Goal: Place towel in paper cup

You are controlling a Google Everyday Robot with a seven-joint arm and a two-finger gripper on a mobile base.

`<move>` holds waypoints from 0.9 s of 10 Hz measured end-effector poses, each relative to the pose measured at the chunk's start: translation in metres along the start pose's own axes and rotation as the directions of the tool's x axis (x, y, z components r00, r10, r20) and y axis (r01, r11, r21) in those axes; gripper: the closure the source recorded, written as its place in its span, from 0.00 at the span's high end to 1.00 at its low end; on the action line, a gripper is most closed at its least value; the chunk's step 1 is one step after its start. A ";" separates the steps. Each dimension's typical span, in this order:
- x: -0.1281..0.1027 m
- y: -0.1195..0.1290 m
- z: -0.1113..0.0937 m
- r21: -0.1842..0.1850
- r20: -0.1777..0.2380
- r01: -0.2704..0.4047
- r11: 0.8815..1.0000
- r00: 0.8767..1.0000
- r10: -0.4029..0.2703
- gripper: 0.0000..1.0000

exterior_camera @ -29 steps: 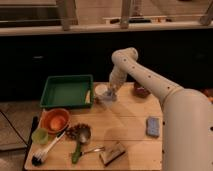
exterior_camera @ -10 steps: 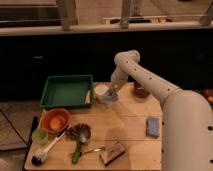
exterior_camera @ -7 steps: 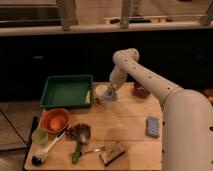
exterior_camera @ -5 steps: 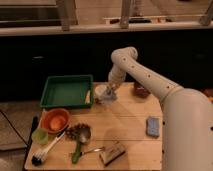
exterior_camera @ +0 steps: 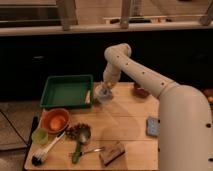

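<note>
Gripper (exterior_camera: 103, 91) is down at the back edge of the light wooden table (exterior_camera: 125, 112), right on top of the small white paper cup (exterior_camera: 102, 96). The cup stands just beside the right wall of the green plastic tray (exterior_camera: 66, 91). Can't tell whether the grip is open or closed, as the tip and the cup rim merge into one pale blob. Same goes for the towel: there's pale material at the tip over the cup mouth, which I read as the towel, but I can't separate it from the cup or say whether it's inside yet. Change over the last second: the gripper was sitting slightly to the right of the cup with the cup's white rim showing clear; it has since shifted left and now covers the mouth. The cup itself looks to be where it was, upright and not knocked. My read is that this is the insertion/release step, with the task nearly done but not confirmed. The white arm (exterior_camera: 137, 70) comes in from the right-front corner and bends over the back edge. The blue-grey rectangular pad (exterior_camera: 152, 126) near the right edge is untouched, well apart from the cup.
</note>
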State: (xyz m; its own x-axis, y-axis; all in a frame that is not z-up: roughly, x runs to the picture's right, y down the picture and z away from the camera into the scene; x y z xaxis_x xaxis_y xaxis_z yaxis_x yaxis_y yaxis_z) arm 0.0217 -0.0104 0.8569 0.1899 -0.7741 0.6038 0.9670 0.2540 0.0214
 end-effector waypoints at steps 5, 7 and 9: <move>0.003 -0.024 0.005 -0.039 0.026 0.044 0.998 0.999 -0.043 0.05; 0.007 -0.026 0.005 -0.047 0.028 0.032 0.998 0.999 -0.031 0.24; 0.010 -0.023 0.005 -0.056 0.029 0.019 0.998 0.999 -0.017 0.42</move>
State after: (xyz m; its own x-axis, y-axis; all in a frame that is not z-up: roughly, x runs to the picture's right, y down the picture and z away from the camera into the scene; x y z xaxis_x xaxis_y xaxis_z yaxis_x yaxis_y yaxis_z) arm 0.0010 -0.0211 0.8668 0.1684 -0.7613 0.6261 0.9783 0.2068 -0.0117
